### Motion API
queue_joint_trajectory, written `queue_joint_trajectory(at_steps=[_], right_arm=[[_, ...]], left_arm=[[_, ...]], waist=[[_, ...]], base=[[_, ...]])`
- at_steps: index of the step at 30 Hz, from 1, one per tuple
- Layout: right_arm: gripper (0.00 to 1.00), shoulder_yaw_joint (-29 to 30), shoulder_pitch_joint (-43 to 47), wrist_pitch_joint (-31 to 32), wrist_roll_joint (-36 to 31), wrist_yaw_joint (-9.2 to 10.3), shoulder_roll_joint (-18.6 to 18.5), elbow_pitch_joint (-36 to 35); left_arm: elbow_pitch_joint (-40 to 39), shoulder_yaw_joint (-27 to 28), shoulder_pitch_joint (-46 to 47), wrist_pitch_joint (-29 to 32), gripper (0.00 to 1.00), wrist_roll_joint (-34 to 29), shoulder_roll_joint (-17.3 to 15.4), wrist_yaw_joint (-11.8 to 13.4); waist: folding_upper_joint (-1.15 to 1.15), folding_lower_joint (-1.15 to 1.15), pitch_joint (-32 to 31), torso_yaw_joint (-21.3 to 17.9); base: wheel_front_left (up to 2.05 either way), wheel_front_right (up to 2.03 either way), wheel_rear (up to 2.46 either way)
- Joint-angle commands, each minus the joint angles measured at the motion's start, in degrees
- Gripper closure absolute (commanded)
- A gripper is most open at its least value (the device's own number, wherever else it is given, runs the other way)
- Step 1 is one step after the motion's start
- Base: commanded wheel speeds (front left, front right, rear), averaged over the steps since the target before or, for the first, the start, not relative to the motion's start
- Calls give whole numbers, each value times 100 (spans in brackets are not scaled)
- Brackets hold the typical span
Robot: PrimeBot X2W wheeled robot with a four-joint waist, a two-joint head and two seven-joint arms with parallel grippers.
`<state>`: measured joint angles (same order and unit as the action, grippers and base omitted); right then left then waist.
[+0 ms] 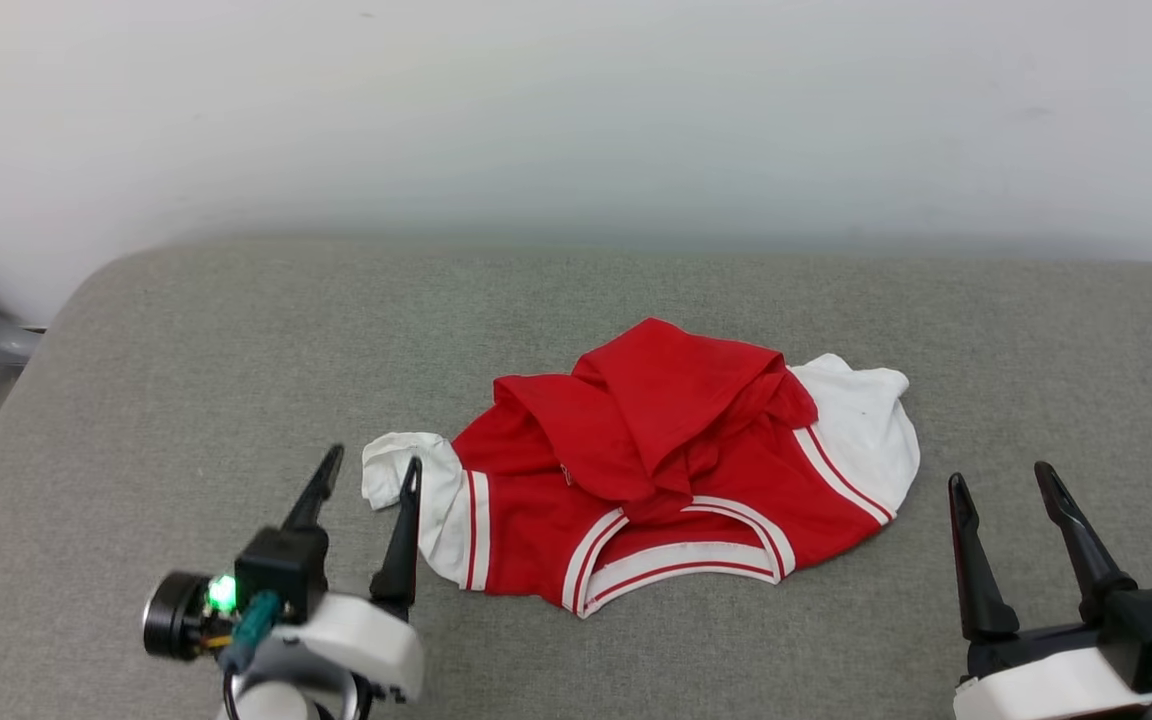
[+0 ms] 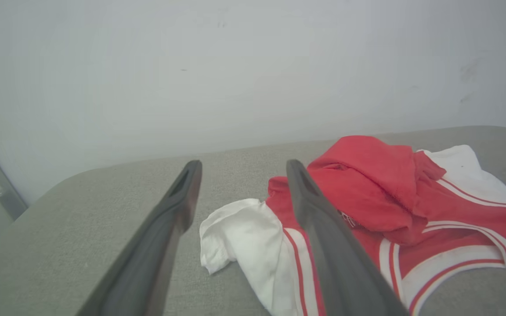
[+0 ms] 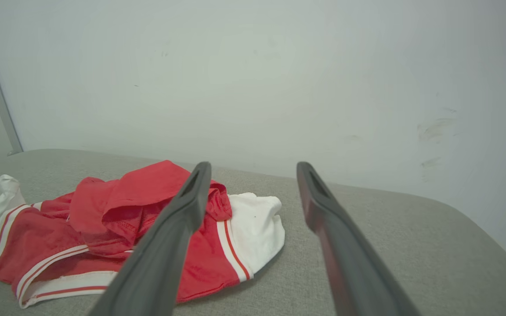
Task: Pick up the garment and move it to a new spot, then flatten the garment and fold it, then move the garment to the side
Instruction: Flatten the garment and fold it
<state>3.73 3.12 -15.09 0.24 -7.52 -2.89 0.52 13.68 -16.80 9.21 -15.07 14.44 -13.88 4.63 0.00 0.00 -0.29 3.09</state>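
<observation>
Red jersey (image 1: 656, 480): crumpled, not yet lifted.
Left gripper (image 1: 375, 456): spread, empty, just beside jersey.
Right gripper (image 1: 1000, 474): spread, empty, near jersey.
Outstanding: all steps.

my l gripper (image 1: 374, 458) sits low near the front edge of the grey pad (image 1: 136, 400), left of centre. fingers spread wide, tips aimed at the back edge and leaning a bit right. green led (image 1: 222, 592) lit on that wrist, white housing below it. r gripper (image 1: 1000, 476) is by the front right corner, fingers spread too, tips leaning slightly left.
</observation>
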Motion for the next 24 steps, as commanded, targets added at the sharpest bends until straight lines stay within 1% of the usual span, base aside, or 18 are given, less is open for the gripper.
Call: queue_joint_trajectory(at_steps=[1,6,10,12,15,17,19,21,22,24], right_arm=[[0,26,75,-11,-31,6,5,-18],[0,112,117,-11,-45,7,4,-39],[0,275,89,-11,-104,6,5,152],[0,397,-41,220,-41,7,-53,372],[0,288,-382,960,162,6,-359,528],[0,121,-613,1627,300,6,-686,601],[0,-186,-909,2388,734,5,-961,651],[0,-416,-1236,3182,1120,7,-1333,679],[0,-416,-1236,3182,1120,7,-1333,679],[0,-663,-1526,4004,1511,7,-1617,742]], left_arm=[[-168,40,-200,-12,0,-66,73,57],[-480,196,-629,-13,0,-253,260,147],[-555,222,-686,-14,0,-394,322,90],[-571,243,-649,-14,0,-440,354,47],[-596,288,-545,-14,0,-499,435,6],[-591,327,-515,-14,0,-513,485,-14],[-602,337,-485,-14,0,-540,531,-59],[-601,362,-439,-14,0,-583,585,-88],[-601,362,-439,-14,0,-583,585,-88],[-598,373,-377,-14,0,-624,630,-103]], waist=[[0,0,-19,8],[0,0,-20,18],[0,0,34,57],[0,0,83,104],[0,0,206,187],[0,0,300,243],[0,0,397,312],[0,0,505,391],[0,0,505,391],[0,0,600,479]], base=[[0,0,0],[0,0,0],[0,0,0],[0,0,0],[0,0,0],[0,0,0],[0,0,0],[0,0,0],[0,0,0],[0,0,0]])
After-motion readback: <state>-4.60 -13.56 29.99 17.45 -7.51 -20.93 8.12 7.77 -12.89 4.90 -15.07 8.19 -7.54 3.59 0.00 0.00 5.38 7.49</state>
